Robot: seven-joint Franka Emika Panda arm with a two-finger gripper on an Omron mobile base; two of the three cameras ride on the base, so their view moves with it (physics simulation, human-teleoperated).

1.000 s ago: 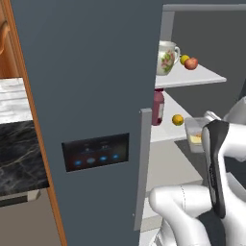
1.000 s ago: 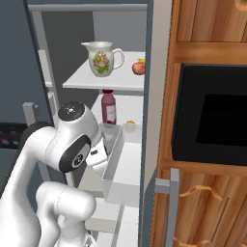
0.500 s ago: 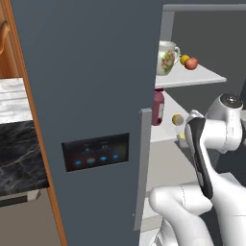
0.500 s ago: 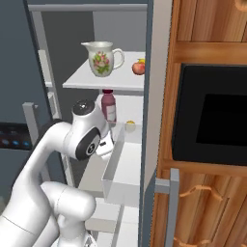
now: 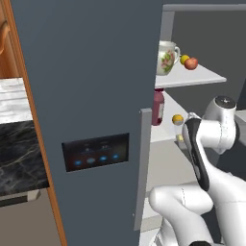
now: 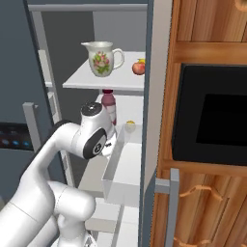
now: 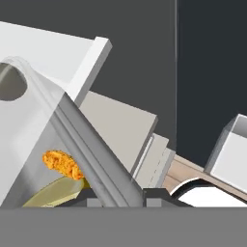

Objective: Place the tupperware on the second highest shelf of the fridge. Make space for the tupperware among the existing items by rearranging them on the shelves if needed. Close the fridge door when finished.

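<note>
My gripper (image 7: 118, 200) is shut on the rim of the tupperware (image 7: 53, 140), a translucent grey tray with orange food (image 7: 62, 164), held tilted in the hand view. A white shelf (image 7: 58, 48) edge lies just beyond it. The fridge (image 5: 86, 96) stands with its right door (image 6: 157, 96) open. The upper shelf (image 5: 192, 77) carries the floral pitcher (image 5: 166, 57), a yellow fruit (image 5: 184, 58) and a red apple (image 5: 191, 63). On the shelf below stand the dark red bottle (image 5: 158, 106) and another yellow fruit (image 5: 178, 119). My arm (image 5: 211, 134) reaches in at that lower shelf's height.
A grey door bin (image 6: 126, 169) juts out beside my arm on the open door's inner side. The door's handle (image 6: 172, 202) is at the lower right. Wooden cabinets with a black oven (image 6: 212, 116) flank the fridge on the right; a marble counter (image 5: 19, 149) lies to the left.
My arm has turned and pushed further into the fridge toward the bottle's shelf, carrying the tupperware along. The items on the shelves have not moved.
</note>
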